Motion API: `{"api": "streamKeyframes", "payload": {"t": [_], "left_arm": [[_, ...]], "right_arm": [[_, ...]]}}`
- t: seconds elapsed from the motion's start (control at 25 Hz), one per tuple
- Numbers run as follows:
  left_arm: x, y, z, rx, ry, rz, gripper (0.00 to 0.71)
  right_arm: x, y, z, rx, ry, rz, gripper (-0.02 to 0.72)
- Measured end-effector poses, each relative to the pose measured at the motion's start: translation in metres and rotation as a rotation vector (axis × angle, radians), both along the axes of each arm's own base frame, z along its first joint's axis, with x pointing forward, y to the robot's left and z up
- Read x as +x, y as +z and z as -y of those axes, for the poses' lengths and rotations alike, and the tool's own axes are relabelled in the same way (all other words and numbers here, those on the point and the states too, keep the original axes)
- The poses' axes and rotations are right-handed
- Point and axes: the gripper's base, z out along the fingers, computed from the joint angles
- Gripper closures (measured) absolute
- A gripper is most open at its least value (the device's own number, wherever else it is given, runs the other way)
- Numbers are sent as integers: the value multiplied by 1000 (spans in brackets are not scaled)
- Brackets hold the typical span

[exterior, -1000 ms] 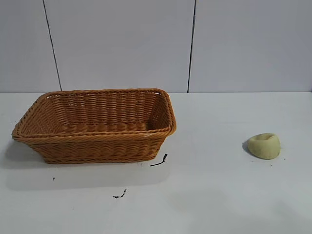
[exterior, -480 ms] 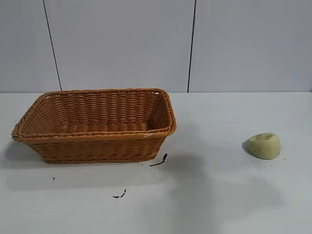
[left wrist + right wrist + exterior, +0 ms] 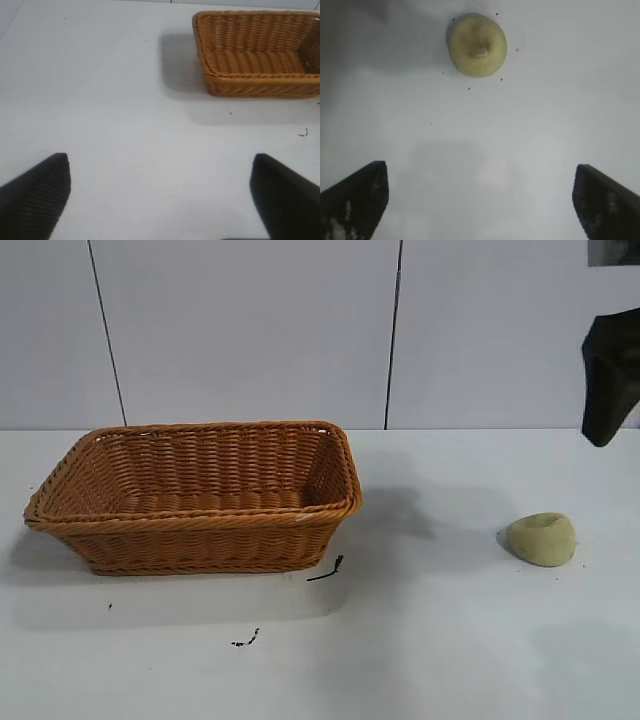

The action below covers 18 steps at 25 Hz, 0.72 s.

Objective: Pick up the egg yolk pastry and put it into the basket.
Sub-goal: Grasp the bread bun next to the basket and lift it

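I am reporting from the approach step: nothing is grasped yet, and the pick is not yet made.

My right gripper (image 3: 480,200) is hanging above the table (image 3: 450,640), spread wide and holding nothing; its two dark fingertips (image 3: 355,197) are showing at either side of the right wrist view with bare table between them. In the exterior view only a dark part of my right arm (image 3: 608,375) is showing, up above and to the right of the egg yolk pastry (image 3: 541,538).

The egg yolk pastry is sitting on the table, well apart from the basket (image 3: 195,515), off the basket's right-hand end. Its dented face is turned upward. It is lying ahead of my fingertips, not between them. A few dark specks are lying on the table around it.

My left gripper (image 3: 160,200) is idling off the basket's left end, also spread and empty.

A small dark scrap (image 3: 327,570) is lying just beside the basket's near right corner; another (image 3: 246,640) lies nearer the camera.

Judgement: the next move calls for bringing my right gripper forward and down until the pastry sits between the fingers, then closing gently, since the lump looks soft. After that, a lift and a carry across to the basket, clearing its braided rim.
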Motion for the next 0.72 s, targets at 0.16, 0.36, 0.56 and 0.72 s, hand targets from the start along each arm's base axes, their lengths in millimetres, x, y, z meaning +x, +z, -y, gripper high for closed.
{"api": "streamKeyframes", "payload": {"t": [0.16,0.36,0.56,0.72], "left_arm": [[0,0,0,0,0,0,14],[0,0,0,0,0,0,14],[0,0,0,0,0,0,14],[0,0,0,0,0,0,14]], "right_arm": [[30,-17,-3,9,15,-16,12],[44,-45,-6,14,31,-68,12],[55,-77,-4,-9,39,-90,12],[63,-103,-6,6,30,-99,12]]}}
